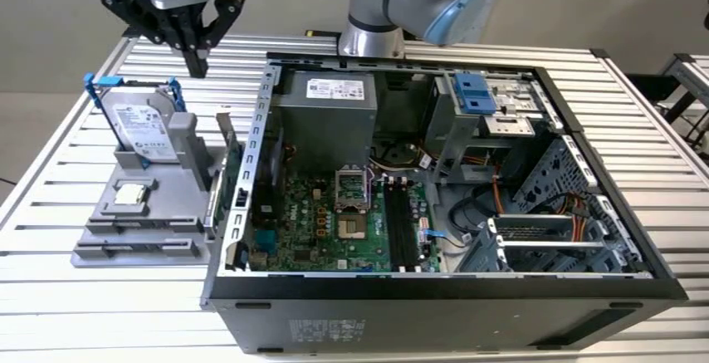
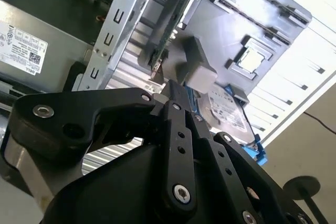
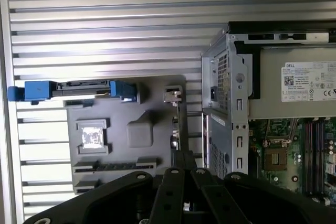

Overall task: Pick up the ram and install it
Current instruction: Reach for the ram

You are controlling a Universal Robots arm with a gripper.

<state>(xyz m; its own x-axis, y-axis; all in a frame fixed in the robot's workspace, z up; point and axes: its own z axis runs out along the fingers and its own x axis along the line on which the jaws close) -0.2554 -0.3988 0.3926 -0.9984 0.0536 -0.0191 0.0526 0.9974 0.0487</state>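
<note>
A counter (image 1: 100, 313) of ribbed silver aluminium slats lies under soft, even light. Behind it is a plain grey-beige surface (image 1: 45, 14), wall or floor unclear. A second slatted counter (image 1: 689, 80) stands at the exterior view's right edge.

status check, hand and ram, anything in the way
hand shut, empty, high over the grey holder. ram upright in its holder slot, not gripped. open spot: front end of the holder, hard drive at the far end.
</note>
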